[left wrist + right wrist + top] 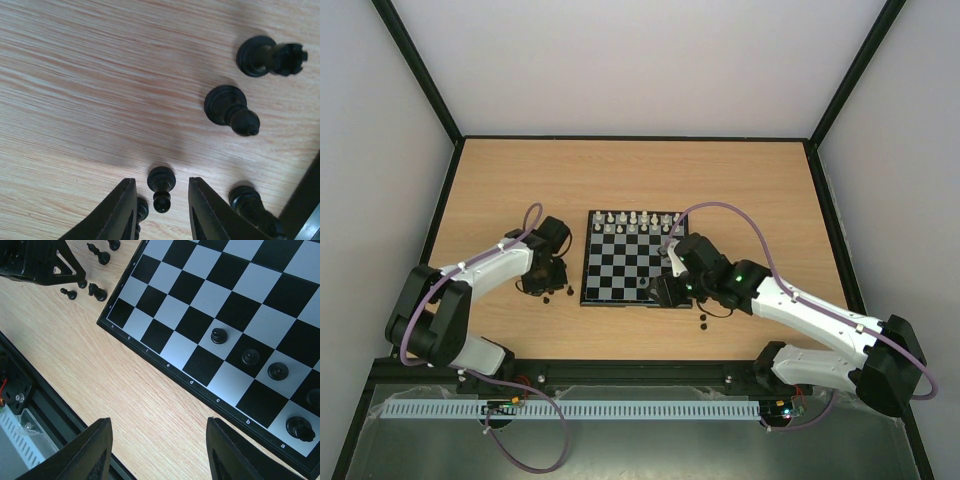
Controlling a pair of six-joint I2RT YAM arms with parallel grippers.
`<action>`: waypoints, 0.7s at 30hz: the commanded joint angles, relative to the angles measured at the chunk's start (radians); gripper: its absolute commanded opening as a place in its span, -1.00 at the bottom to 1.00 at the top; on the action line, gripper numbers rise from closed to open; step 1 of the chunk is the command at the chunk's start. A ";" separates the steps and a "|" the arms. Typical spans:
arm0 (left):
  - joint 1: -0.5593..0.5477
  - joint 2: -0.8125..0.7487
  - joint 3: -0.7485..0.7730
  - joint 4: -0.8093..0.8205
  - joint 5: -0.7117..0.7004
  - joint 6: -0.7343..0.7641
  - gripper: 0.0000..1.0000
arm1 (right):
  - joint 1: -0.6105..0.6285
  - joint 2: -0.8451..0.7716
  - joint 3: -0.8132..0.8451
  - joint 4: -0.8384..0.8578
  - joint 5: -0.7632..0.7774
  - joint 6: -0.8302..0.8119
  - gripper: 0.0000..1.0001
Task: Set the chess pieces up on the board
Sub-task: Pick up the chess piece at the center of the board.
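Two arms are reaching out from the near edge of the wooden table (500, 190). The left gripper (162, 182) is hanging low over the bare wood just left of the board (630, 262). Its jaws are standing a little way open. A small black pawn (161, 187) is sitting between the two fingers (122, 210). A thin gap is showing on each side of the pawn, so the fingers are not squeezing it.

Another dark piece (142, 210) is peeking out right beside one finger. One more black piece (248, 201) is resting near the other finger. A bit farther off, a rounded black piece (232, 110) and a black rook (272, 55) are resting on the wood, well apart from the jaws.

The right gripper (160, 420) is hanging over the wood by the near edge of the board, toward its right corner. Its jaws are standing wide open and holding nothing.

On the board, four black pawns (250, 356) are standing on near squares at the right end. A bigger black piece (300, 427) is standing on the near corner square. I cannot tell what kind it is. Two tiny dark pieces (703, 320) are resting on the table near that corner.

On the far side of the board, the white pieces (635, 220) are standing in two rows.
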 commanded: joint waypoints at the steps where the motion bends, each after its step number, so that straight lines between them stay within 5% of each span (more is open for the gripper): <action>1: 0.001 -0.022 -0.015 -0.045 0.014 -0.011 -0.34 | 0.011 -0.021 -0.016 -0.011 0.003 -0.007 0.05; 6: 0.001 -0.025 -0.023 -0.039 0.021 -0.010 -0.38 | 0.014 -0.021 -0.015 -0.012 0.003 -0.008 0.05; 21: 0.000 -0.007 -0.005 -0.025 0.016 0.003 -0.95 | 0.028 -0.028 -0.018 -0.013 0.014 -0.007 0.04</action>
